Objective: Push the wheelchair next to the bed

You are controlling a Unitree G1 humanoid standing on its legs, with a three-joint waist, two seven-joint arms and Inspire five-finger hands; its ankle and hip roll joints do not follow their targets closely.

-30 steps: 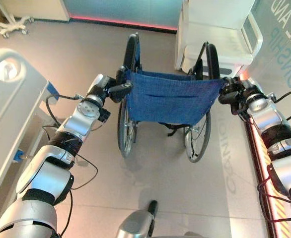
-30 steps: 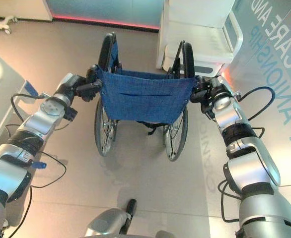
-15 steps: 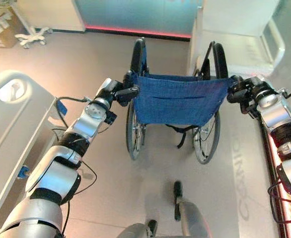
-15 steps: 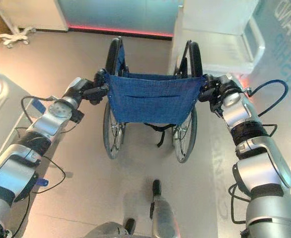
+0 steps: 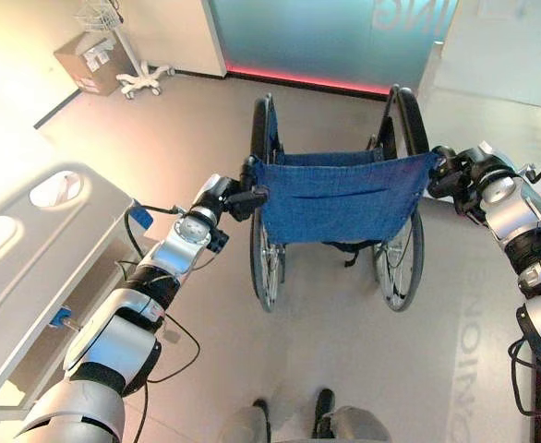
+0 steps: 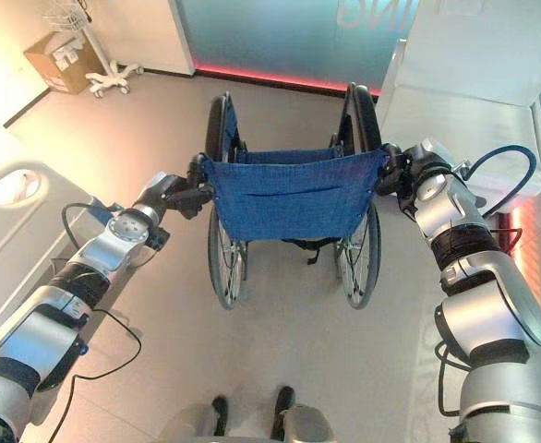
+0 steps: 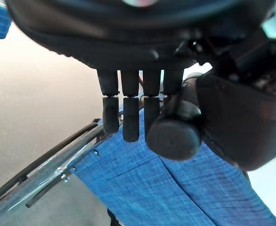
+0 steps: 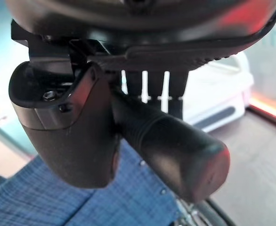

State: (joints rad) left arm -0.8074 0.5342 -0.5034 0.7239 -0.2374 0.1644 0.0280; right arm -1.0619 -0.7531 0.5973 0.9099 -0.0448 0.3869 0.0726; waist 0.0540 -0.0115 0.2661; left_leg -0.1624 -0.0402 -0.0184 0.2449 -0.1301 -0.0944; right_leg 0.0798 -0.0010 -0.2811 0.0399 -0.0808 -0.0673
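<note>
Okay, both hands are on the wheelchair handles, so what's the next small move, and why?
Probably keep both grips and steer the wheelchair slightly left while rolling forward: the left hand and right hand hold its handles, and the bed lies off to the robot's left, apart from it.

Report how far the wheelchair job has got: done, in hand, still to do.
Done: both dark hands grip the push handles of the wheelchair with the blue fabric backrest, the left hand and the right hand.
In hand: the chair stands on open beige floor straight ahead, held at arm's length.
Left: the white bed lies off to the robot's left, with a floor gap between it and the chair, so the chair is not yet beside it.
</note>
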